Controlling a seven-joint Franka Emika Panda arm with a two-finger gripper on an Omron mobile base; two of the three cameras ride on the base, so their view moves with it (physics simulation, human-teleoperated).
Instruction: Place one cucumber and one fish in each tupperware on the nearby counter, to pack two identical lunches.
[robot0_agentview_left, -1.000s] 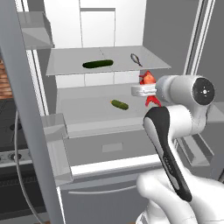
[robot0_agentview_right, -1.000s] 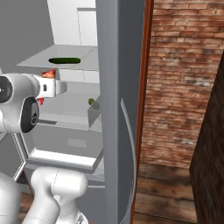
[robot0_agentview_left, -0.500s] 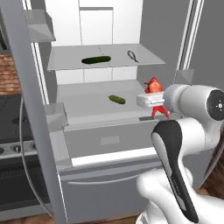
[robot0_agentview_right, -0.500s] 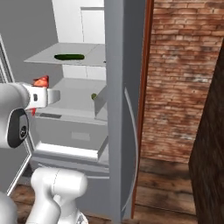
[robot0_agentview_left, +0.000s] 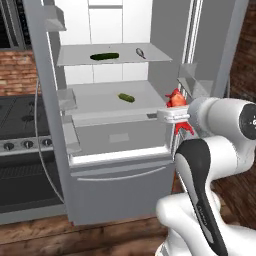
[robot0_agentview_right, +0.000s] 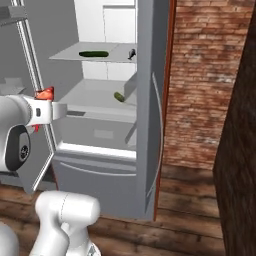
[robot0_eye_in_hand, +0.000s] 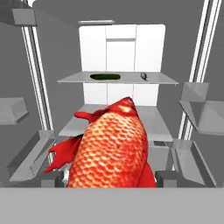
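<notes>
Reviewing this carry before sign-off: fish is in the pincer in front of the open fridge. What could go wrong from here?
1. The fish bulges well above the pincer, so it may slip during a swing.
2. The arm is beside the right fridge door; a turn could clip its door bins.
3. Both cucumbers are on the fridge shelves.

Fish (robot0_eye_in_hand: 109, 151): glossy red-orange, scaled texture. Fridge (robot0_agentview_left: 125, 165) shell and shelves: smooth matt grey, plastic-looking. Cucumbers (robot0_agentview_left: 104, 56): dark green, slight sheen. Wall (robot0_agentview_right: 200, 75): rough red brick. Floor (robot0_agentview_right: 180, 220): dark wood planks. Stove (robot0_agentview_left: 20, 115): black, semi-gloss.
</notes>
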